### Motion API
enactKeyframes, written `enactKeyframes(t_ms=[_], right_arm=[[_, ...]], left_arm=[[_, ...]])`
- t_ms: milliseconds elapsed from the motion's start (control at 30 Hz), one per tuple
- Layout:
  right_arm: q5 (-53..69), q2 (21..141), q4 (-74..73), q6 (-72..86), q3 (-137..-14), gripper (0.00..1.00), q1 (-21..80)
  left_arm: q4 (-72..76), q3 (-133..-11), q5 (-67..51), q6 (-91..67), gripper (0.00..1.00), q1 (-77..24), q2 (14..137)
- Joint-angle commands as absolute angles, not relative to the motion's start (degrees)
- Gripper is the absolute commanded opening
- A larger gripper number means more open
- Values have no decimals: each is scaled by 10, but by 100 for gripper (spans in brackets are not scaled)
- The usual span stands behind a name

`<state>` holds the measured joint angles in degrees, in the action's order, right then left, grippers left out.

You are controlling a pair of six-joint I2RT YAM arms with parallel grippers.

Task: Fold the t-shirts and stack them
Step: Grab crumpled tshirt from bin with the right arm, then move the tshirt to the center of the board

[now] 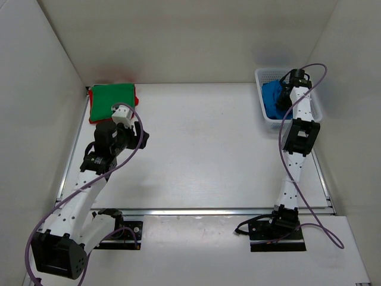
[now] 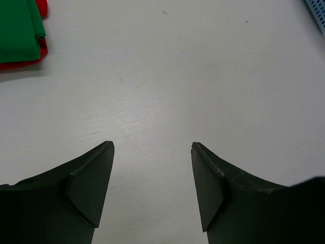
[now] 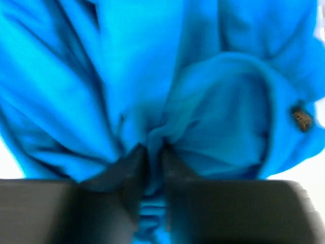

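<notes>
Pinching a fold of the blue shirt (image 3: 203, 76) in my right claw (image 3: 155, 152), jaws clenched on cloth, shirt bunched in the basket (image 1: 262, 74) at the bench's (image 1: 208, 149) far right corner, my left claw (image 2: 152, 152) released above the bench, green shirt (image 1: 111, 102) folded atop the red shirt (image 2: 43, 48) at the far left corner

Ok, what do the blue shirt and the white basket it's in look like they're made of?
Blue shirt: soft matte cloth; it bunches into deep folds where the right tool pinches it. Knit or woven, I cannot tell. White basket: probably rigid plastic, a thin openwork wall that keeps its shape.
</notes>
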<state>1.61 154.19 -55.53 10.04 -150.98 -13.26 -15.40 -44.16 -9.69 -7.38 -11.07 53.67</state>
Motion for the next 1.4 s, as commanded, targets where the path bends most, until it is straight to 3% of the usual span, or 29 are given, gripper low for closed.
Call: enactKeyframes(t_ms=[0, 233, 567, 667, 733, 867, 1100, 1333, 1367], right_arm=[[4, 1512, -603, 101, -1508, 0, -135], [15, 1399, -570, 83, -1543, 0, -118], [113, 1083, -476, 73, -1460, 0, -20], [37, 948, -415, 24, -1325, 0, 114], [-29, 822, -303, -6, -1146, 0, 204], [32, 723, -239, 74, -1015, 0, 247], [95, 772, -225, 91, -942, 0, 264], [263, 965, -325, 95, -1035, 0, 263], [273, 997, -350, 94, -1051, 5, 267]], left_arm=[[-141, -441, -105, -76, 73, -105, 512], [-134, -434, -130, -91, 70, -95, 478], [-160, -461, -136, -91, 72, -91, 433], [-163, -468, -139, -101, 71, -90, 417], [-166, -468, -126, -120, 70, -85, 403], [-169, -465, -112, -142, 70, -77, 384], [-167, -474, -129, -177, 69, -84, 388], [-173, -471, -117, -171, 70, -91, 396], [-175, -469, -118, -169, 71, -90, 402]])
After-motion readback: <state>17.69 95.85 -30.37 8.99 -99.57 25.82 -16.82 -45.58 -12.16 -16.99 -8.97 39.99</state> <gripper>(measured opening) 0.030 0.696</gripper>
